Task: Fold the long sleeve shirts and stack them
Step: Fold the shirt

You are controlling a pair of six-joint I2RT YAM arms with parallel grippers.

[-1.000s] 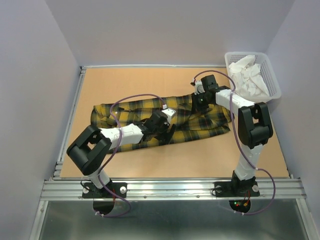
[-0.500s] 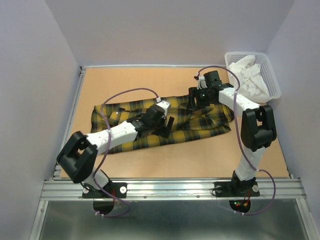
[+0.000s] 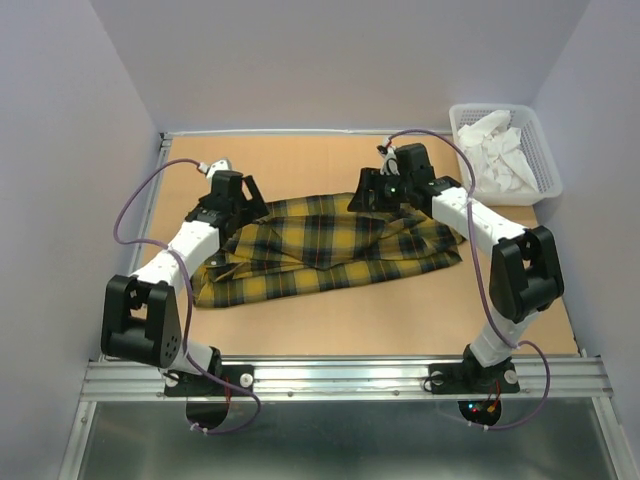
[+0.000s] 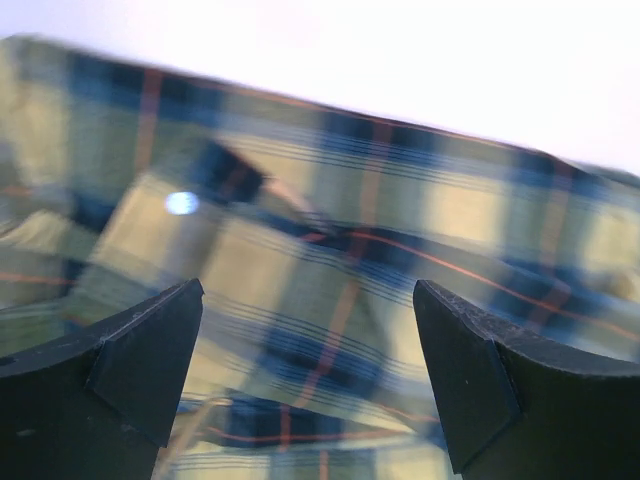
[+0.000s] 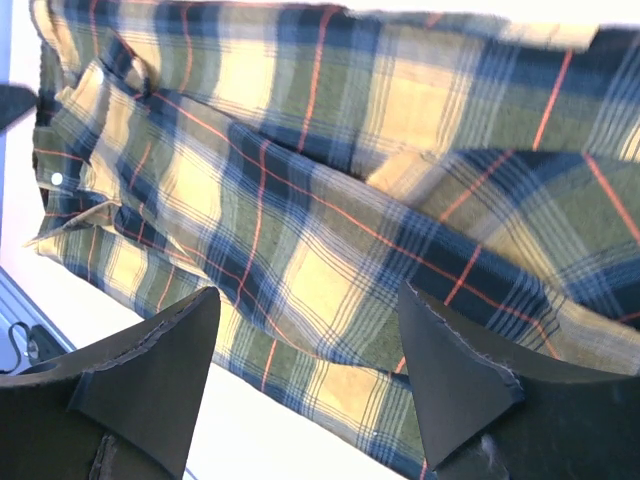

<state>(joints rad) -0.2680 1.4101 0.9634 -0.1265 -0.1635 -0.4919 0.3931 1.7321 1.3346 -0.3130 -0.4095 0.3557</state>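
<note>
Yellow/dark-green plaid cloth shirt (image 3: pixel 330 250), wrinkled, long axis approx. 9-3 o'clock on counter (image 3: pixel 300 325). L end effector (image 4: pixel 308 290) & R end effector (image 5: pixel 308 292): fingers apart, empty.

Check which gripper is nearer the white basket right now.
Right. The right gripper sits open over the far edge of the plaid shirt, a little left of the basket. The left gripper is open over the shirt's far-left end, across the table.
</note>
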